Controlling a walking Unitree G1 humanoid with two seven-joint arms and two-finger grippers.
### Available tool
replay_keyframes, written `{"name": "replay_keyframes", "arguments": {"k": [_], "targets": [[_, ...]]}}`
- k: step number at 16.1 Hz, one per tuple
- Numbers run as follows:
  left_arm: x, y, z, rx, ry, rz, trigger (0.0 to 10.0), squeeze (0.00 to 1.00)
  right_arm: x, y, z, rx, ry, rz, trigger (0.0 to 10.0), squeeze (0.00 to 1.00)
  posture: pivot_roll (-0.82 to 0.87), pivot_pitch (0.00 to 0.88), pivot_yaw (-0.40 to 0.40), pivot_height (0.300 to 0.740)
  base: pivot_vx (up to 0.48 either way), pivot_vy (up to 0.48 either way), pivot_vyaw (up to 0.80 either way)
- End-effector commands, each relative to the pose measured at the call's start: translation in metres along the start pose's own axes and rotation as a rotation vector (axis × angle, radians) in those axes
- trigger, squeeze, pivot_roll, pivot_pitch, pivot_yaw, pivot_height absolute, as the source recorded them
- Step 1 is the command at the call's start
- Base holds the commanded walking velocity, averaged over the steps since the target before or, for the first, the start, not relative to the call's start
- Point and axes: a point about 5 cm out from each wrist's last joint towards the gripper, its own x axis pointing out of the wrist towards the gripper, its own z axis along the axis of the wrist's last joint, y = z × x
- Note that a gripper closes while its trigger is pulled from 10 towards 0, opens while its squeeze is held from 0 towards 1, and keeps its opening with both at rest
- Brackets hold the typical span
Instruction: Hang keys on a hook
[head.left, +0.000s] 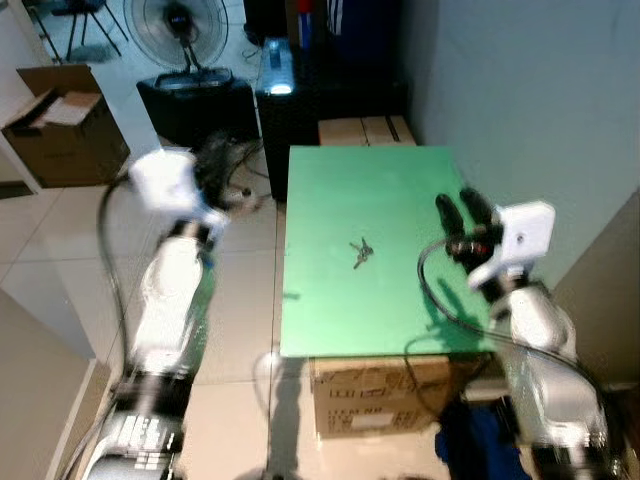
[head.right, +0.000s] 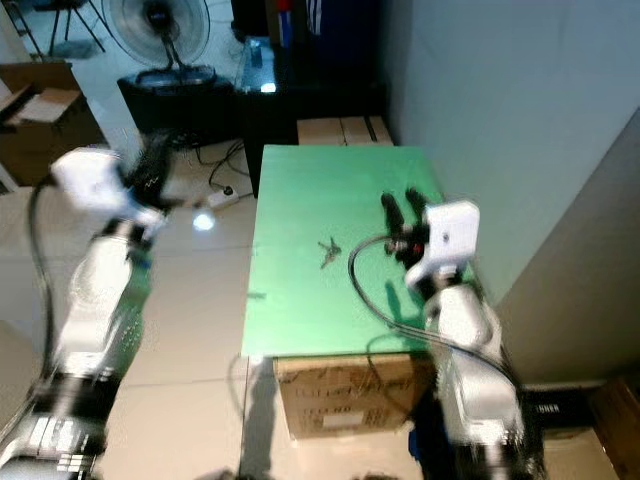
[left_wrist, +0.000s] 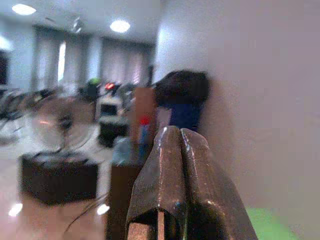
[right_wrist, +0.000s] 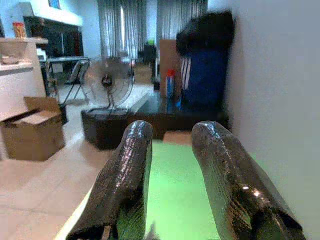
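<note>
A small bunch of keys (head.left: 361, 251) lies flat near the middle of the green table top (head.left: 330, 300). My right gripper (head.left: 461, 211) hovers over the table's right side, to the right of the keys, open with a gap between its black fingers (right_wrist: 125, 185) and nothing in them. My left gripper (head.left: 215, 160) is raised over the floor to the left of the table; its fingers (left_wrist: 172, 190) are pressed together and empty. No hook can be made out.
The green top rests on cardboard boxes (head.left: 380, 400) against a grey wall (head.left: 530, 100). Behind it stand a dark cabinet (head.left: 300, 110), a black box with a fan (head.left: 185, 50) and cables on the floor. An open carton (head.left: 60, 125) sits at far left.
</note>
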Motion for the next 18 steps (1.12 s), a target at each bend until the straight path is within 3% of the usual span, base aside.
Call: {"name": "replay_keyframes", "arguments": {"k": [1, 2, 3, 4, 7, 9, 12, 18], "targets": [[-0.006, 0.009, 0.002, 0.002, 0.015, 0.046, 0.0, 0.0, -0.003, 0.006, -0.003, 0.019, 0.039, 0.018, 10.0, 0.0, -0.12, 0.0, 0.075, 0.74, 0.0, 0.0, 0.0], [-0.01, 0.011, 0.003, -0.03, 0.031, 0.07, 0.0, 0.0, -0.006, 0.009, -0.006, 0.015, 0.071, 0.019, 10.0, 0.0, -0.12, 0.0, 0.075, 0.74, 0.0, 0.0, 0.59], [-0.012, 0.011, 0.003, -0.036, 0.035, 0.071, 2.3, 0.0, -0.007, 0.012, -0.007, 0.011, 0.081, 0.036, 10.0, 0.0, -0.12, 0.0, 0.075, 0.74, 0.0, 0.0, 0.8], [-0.015, 0.008, 0.007, -0.042, 0.033, 0.065, 5.8, 0.0, -0.008, 0.024, -0.008, 0.011, 0.101, 0.088, 10.0, 0.0, -0.09, 0.0, 0.053, 0.74, 0.0, 0.0, 0.8], [-0.017, 0.007, 0.011, -0.03, 0.039, 0.056, 9.6, 0.0, -0.005, 0.029, -0.007, 0.015, 0.112, 0.114, 10.0, 0.0, -0.08, 0.0, 0.051, 0.74, 0.0, 0.0, 0.8], [-0.018, 0.005, 0.01, 0.024, 0.057, 0.05, 10.0, 0.0, -0.003, 0.029, -0.007, 0.009, 0.119, 0.116, 10.0, 0.0, -0.07, 0.0, 0.044, 0.74, 0.0, 0.0, 0.8], [-0.024, 0.004, -0.011, 0.151, 0.237, -0.002, 10.0, 0.0, -0.001, 0.026, -0.014, -0.008, 0.168, 0.087, 10.0, 0.0, -0.07, 0.0, 0.037, 0.74, 0.0, 0.0, 0.8], [-0.032, -0.004, -0.014, 0.167, 0.247, -0.013, 10.0, 0.0, -0.009, 0.015, -0.027, 0.007, 0.239, 0.031, 10.0, 0.0, -0.08, 0.0, 0.028, 0.74, 0.0, 0.0, 0.8]]}}
